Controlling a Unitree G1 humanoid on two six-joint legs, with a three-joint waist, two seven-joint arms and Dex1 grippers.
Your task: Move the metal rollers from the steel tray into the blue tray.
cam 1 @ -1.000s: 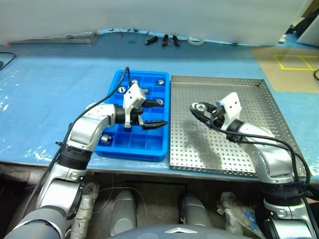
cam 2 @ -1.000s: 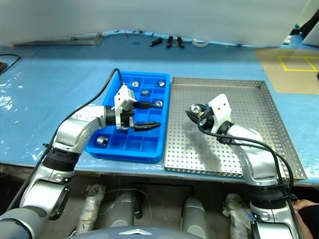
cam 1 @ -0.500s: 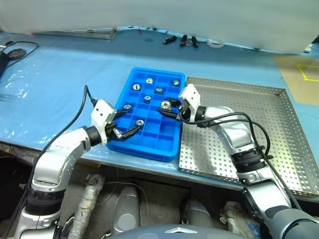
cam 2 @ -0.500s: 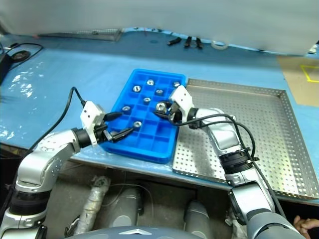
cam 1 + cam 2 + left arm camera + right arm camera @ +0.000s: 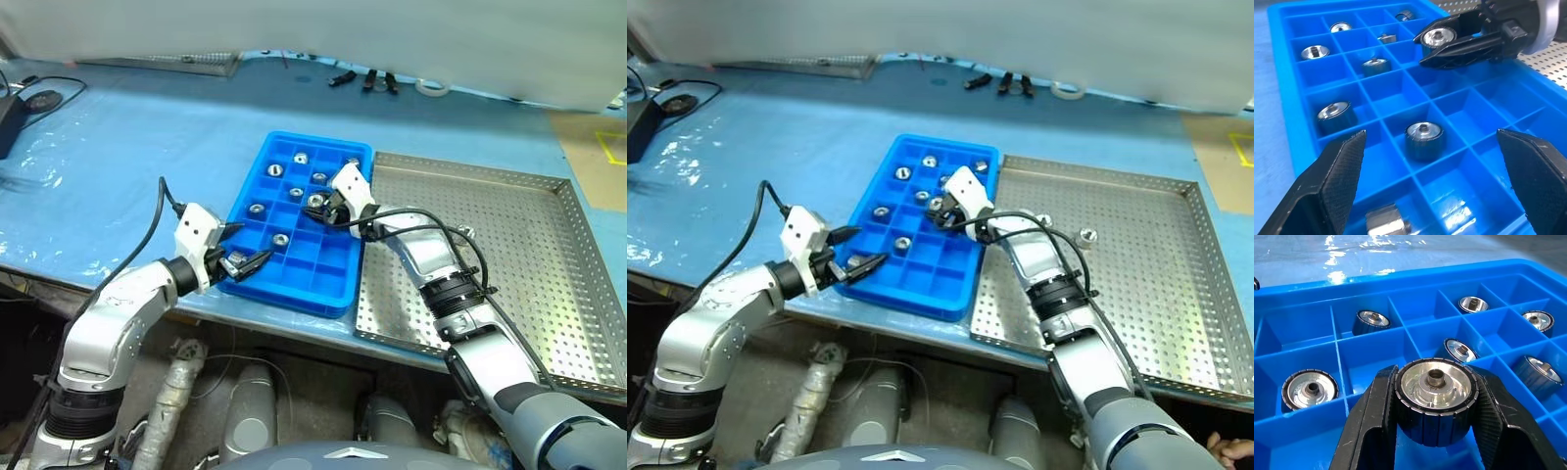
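**Ana:** Right wrist view first — the right gripper has its two fingers clamped on a metal roller, carried just above the blue tray, over one of the empty compartments.

**Ben:** And the other arm?

**Ana:** The left gripper hangs over the near end of that tray with its jaws spread wide and nothing between them.

**Ben:** How far along would you say it is?

**Ana:** Well on, I'd judge. From the head camera I count about seven rollers already sitting in separate compartments of the blue tray, plus the one in the right gripper. On the steel tray two rollers are left around its middle, toward the left side, one of them half hidden behind the right arm. The rest of the perforated floor I can see looks bare.

**Ben:** So this one goes down, then two more trips?

**Ana:** That's my reading — though the arm may hide something.

**Ben:** Any brand or lettering?

**Ana:** None I can read on either tray, on the rollers or on the grippers.
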